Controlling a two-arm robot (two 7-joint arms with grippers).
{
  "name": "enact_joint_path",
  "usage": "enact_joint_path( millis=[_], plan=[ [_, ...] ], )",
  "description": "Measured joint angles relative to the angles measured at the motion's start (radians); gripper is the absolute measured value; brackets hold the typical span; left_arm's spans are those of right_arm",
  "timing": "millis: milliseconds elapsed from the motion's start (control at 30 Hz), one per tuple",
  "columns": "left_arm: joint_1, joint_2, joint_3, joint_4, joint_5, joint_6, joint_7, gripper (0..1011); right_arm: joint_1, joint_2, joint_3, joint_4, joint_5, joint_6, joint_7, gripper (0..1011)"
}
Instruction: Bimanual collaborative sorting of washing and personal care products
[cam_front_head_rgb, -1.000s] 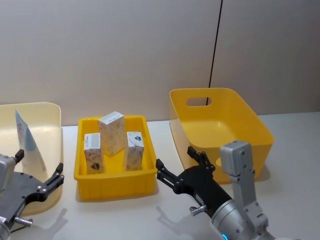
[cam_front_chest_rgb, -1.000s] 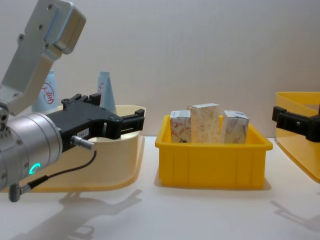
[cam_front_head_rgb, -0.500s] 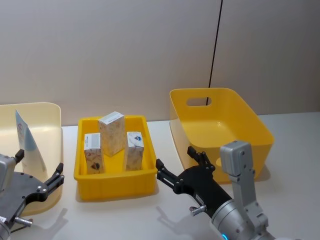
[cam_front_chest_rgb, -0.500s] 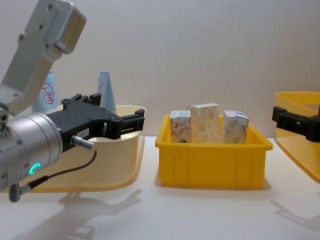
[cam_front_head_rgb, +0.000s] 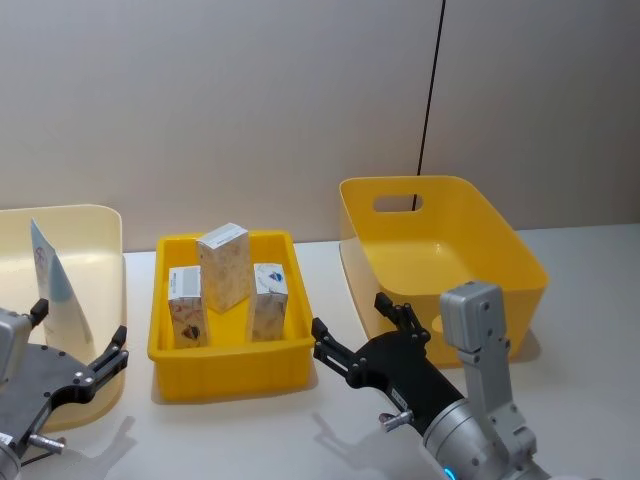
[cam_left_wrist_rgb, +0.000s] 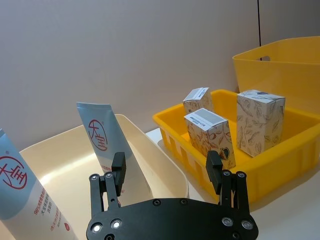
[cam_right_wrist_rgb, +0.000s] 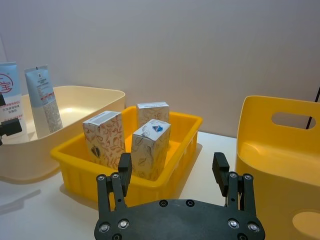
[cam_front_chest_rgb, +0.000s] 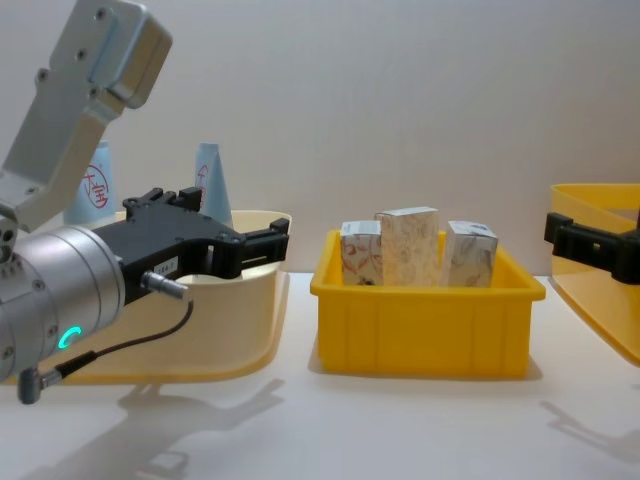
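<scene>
Nearest you: left end effector (cam_left_wrist_rgb: 166, 167) released, empty, low before cream plastic bin (cam_left_wrist_rgb: 60, 165). Right end effector (cam_right_wrist_rgb: 172, 165) likewise released, fronting gap between shallow yellow plastic tray (cam_front_head_rgb: 228, 360) and deep yellow handled bin (cam_front_head_rgb: 500, 240). Beyond: three small swirl-printed cartons (cam_front_head_rgb: 223, 265) upright in tray, likely awaiting sorting. Two light-blue squeeze tubes (cam_left_wrist_rgb: 102, 145) lean inside cream bin, probably sorted.

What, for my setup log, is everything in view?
cartons: 3, white-grey and beige with swirls, upright in the tray
tubes: 2, light blue with red marks, in the cream bin
tray: 1, yellow, middle
cream bin: 1, cream, left
yellow bin: 1, yellow, handle slot, on the right
table: 1, white, under everything
left gripper: 1, black, open, before the cream bin
right gripper: 1, black, open, near the yellow bin
</scene>
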Motion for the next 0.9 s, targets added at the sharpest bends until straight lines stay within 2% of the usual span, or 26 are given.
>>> enact_joint_path(
  millis=[900],
  plan=[
    [0.001, -0.002, -0.008, 0.000, -0.008, 0.001, -0.004, 1000, 0.000, 0.000, 0.000, 0.000, 0.000, 0.000, 0.000, 1004]
  ],
)
